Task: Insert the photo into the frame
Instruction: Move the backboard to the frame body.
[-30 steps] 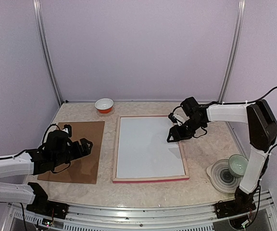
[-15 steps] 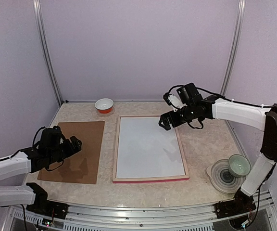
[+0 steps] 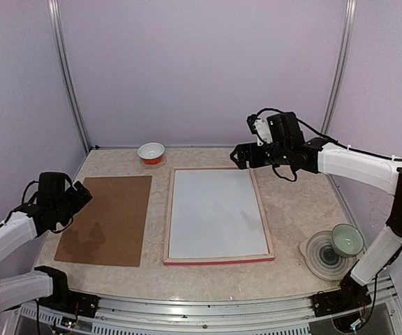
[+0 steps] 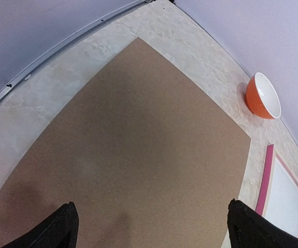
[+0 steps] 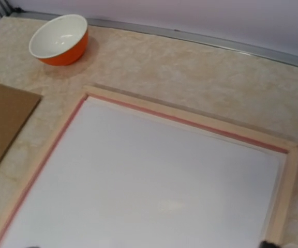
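Frame [image 3: 217,260] lies flat mid-bench, filled by a white sheet [image 3: 215,213], with the brown board [image 3: 107,220] beside its left edge. We see the left gripper [image 3: 79,194] near the bench's left edge and the right gripper [image 3: 239,157] above the frame's far right corner. From the left wrist we see fingertips [image 4: 61,230] spread wide over the board. From the right wrist we see only dark tips [image 5: 267,243] at both bottom corners, spread apart.
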